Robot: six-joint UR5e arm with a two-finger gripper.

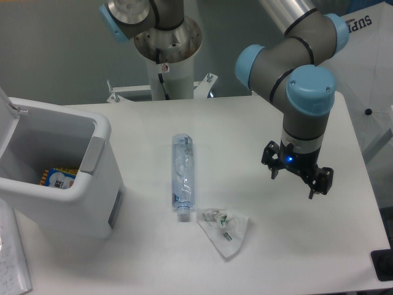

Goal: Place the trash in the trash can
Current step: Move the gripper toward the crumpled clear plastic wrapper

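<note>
While the gripper (296, 179) hangs above the right half of the table (295, 258), its fingers (313, 188) stand spread apart with nothing between them. Near the table's middle lies the crushed clear bottle (183, 175), its length running from the far edge toward the near edge, white cap at the near end. Just beside that cap, toward the near edge, rests the crumpled wrapper (225, 228) with green specks. At the left edge stands the white trash can (73, 203), lid raised, a yellow and blue package (57, 178) inside it.
</note>
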